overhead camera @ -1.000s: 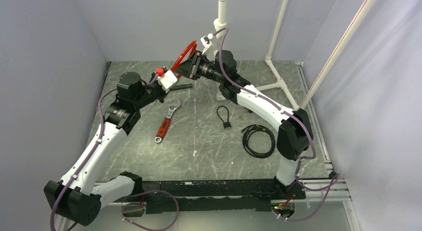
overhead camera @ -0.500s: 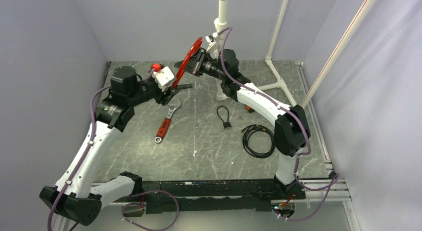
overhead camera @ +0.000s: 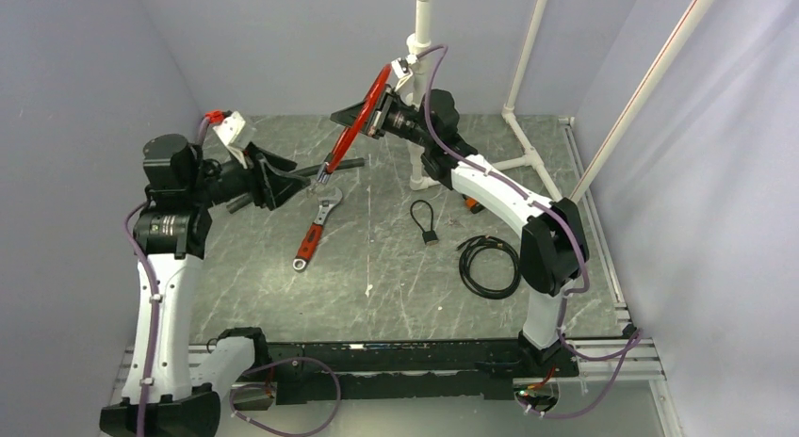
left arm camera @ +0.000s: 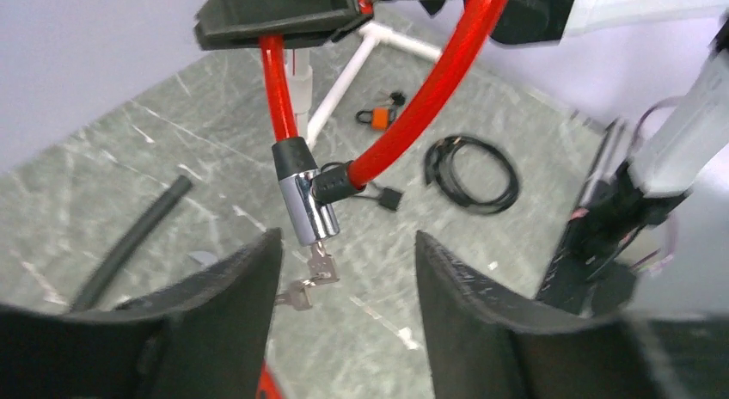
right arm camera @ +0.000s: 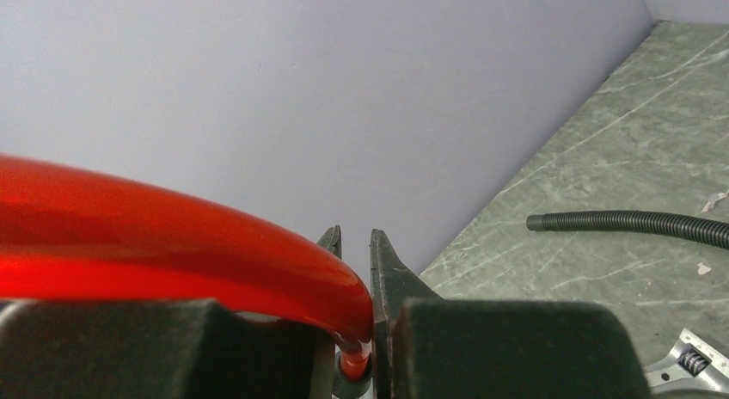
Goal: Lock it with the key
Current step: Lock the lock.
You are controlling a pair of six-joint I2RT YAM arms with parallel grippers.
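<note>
My right gripper (overhead camera: 366,112) is shut on a red cable lock (overhead camera: 353,126) and holds it up over the far part of the table; in the right wrist view the red cable (right arm camera: 172,236) is pinched between the jaws of the right gripper (right arm camera: 354,236). The lock's chrome cylinder (left arm camera: 303,201) hangs down with the silver key (left arm camera: 322,263) stuck in its lower end. A second key (left arm camera: 294,296) dangles from it on a ring. My left gripper (left arm camera: 346,244) is open just short of the key, touching nothing. From above, the left gripper (overhead camera: 300,178) sits left of the lock.
On the table lie a red-handled wrench (overhead camera: 316,232), a small black block on a thin cord loop (overhead camera: 426,220), a coiled black cable (overhead camera: 490,266), an orange padlock (left arm camera: 378,117) and a black corrugated hose (right arm camera: 627,223). A white pipe frame (overhead camera: 419,79) stands at the back.
My left gripper has opened and drawn back to the left, away from the lock's cylinder. The right gripper has tilted the red cable lock and lifted it slightly.
</note>
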